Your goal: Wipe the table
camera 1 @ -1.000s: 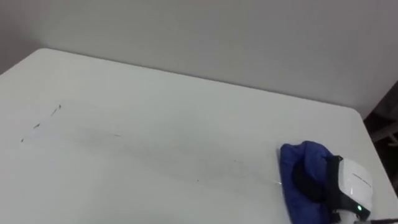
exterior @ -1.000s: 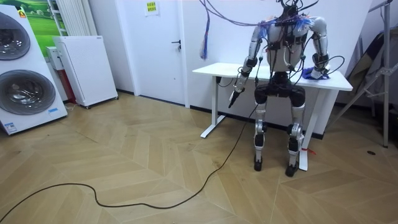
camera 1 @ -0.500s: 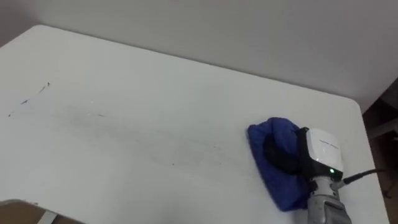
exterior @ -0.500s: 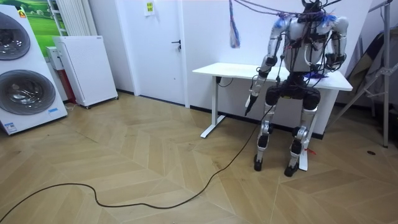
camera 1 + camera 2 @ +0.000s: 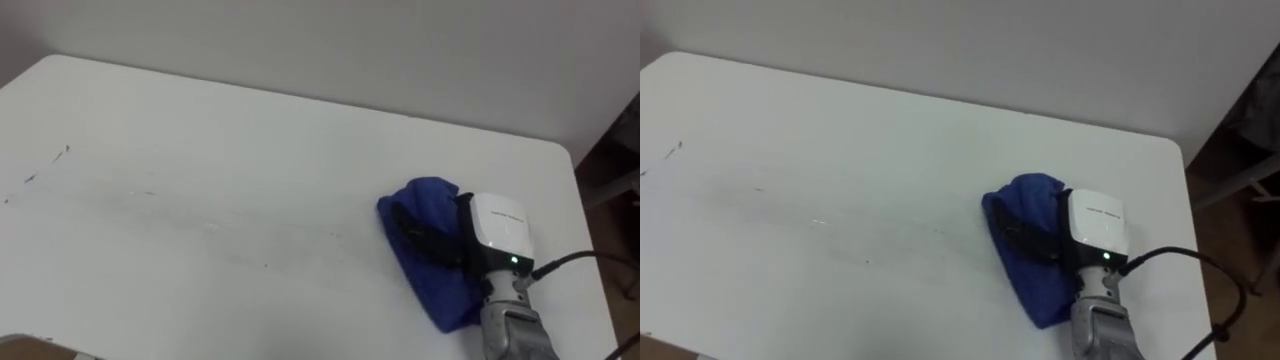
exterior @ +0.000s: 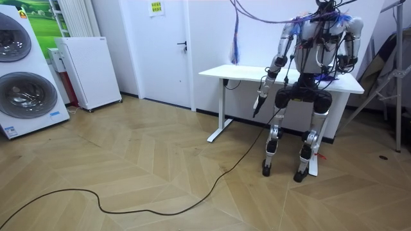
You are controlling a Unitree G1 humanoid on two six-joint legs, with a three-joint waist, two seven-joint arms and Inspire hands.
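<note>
A crumpled blue cloth (image 5: pixel 432 288) lies on the white table (image 5: pixel 250 140) near its right end. My right hand (image 5: pixel 496 230) rests on top of the cloth, its dark fingers (image 5: pixel 420 232) stretched out fairly straight across it and pointing left. Faint dark marks (image 5: pixel 60 152) sit near the table's left end, and a thin streak runs across the middle. In the room view I stand upright at the table (image 6: pixel 225 70), and my left hand (image 6: pixel 257 106) hangs at my side below the tabletop.
The table's right edge (image 5: pixel 588 250) is close to my right hand, and a grey wall runs along its far edge. In the room view, washing machines (image 6: pixel 22 83) and a white cabinet (image 6: pixel 87 70) stand far off to the left.
My right hand's fingers have uncurled from a bunch in the cloth to lying stretched over it. The hand and cloth slid a little left. I leaned sideways along the table, shifting the view.
</note>
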